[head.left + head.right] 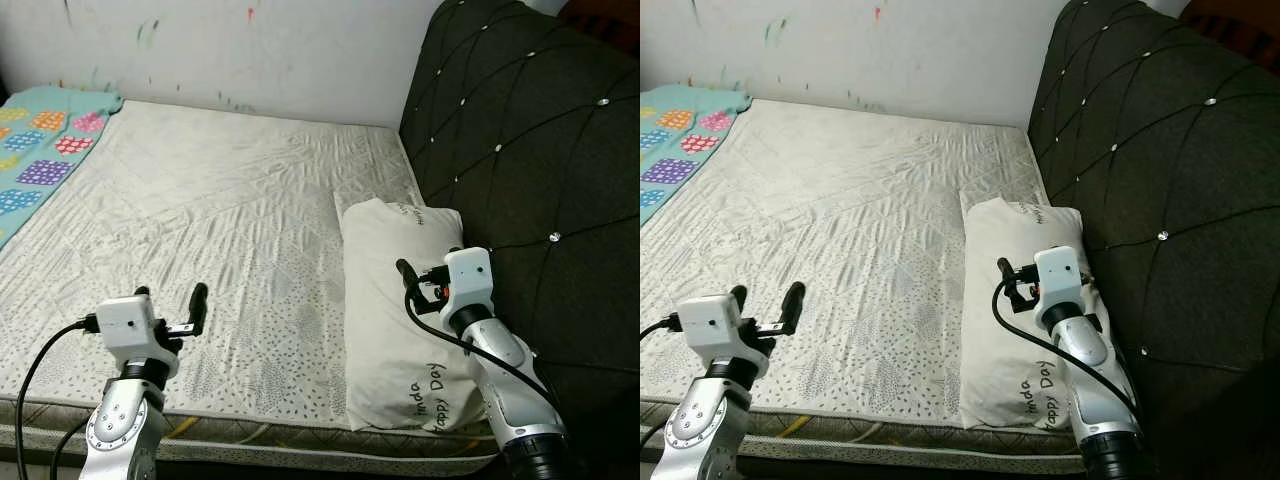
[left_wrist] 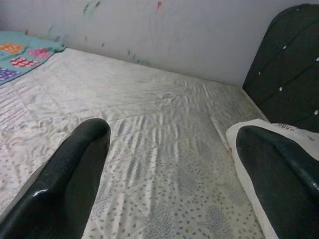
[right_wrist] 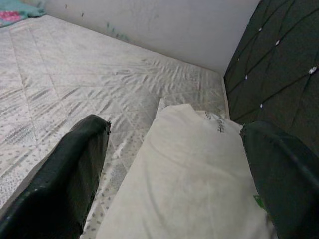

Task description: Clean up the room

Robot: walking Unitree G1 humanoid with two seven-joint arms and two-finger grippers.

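White pillow (image 1: 400, 310) lay by the mattress (image 1: 220, 220) headboard edge; right gripper (image 3: 174, 164) hovered above, fingers apart, best straddling its middle

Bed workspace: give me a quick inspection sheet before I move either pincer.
Surface: bare quilted mattress, cream, lightly creased.
Job's things: white pillow lying lengthwise along the dark tufted headboard, printed lettering near its front end; a patterned blanket at the mattress's far left edge.
Clutter: nothing seen on the mattress.
Grippers: left pincer open above the front of the mattress, holding nothing; right pincer open above the pillow, holding nothing.
Cables: black cable looping from the left wrist, another along the right forearm.
Surroundings: white wall with small coloured paint marks behind the bed.
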